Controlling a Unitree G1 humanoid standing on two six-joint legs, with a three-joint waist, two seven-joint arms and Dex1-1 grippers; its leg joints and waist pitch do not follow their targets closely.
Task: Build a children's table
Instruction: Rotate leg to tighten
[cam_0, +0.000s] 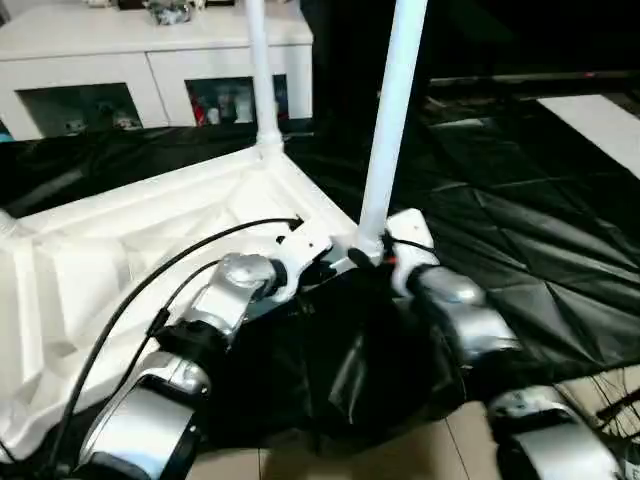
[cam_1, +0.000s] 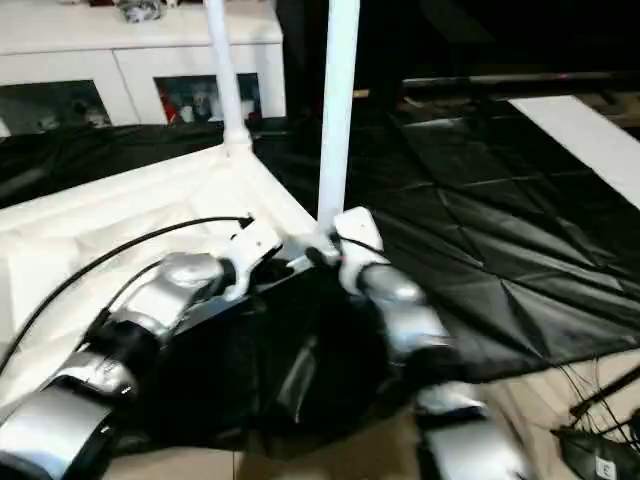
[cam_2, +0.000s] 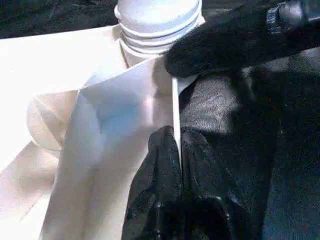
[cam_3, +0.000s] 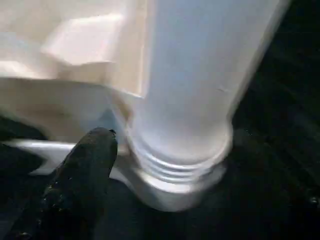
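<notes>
Nearest the camera, both silver forearms reach forward to the near corner of the children's table, which lies upside down on the black-draped counter, ribbed underside facing up.

The left gripper is closed on the thin white rim of the tabletop at that corner: its two black fingers are pressed together with the rim's edge pinched between them (seen plainly in the left wrist view).

Just beyond, the right gripper sits at the foot of the near leg, where the ribbed collar of the tube enters the corner socket. One of its black fingers rests beside the collar, close to the socket's flange; it and the opposite finger stand apart. The leg stands upright in the socket.

Further back, a second leg stands upright in the far corner socket of the same side.

Behind the counter stands a white cabinet with glass doors.
</notes>
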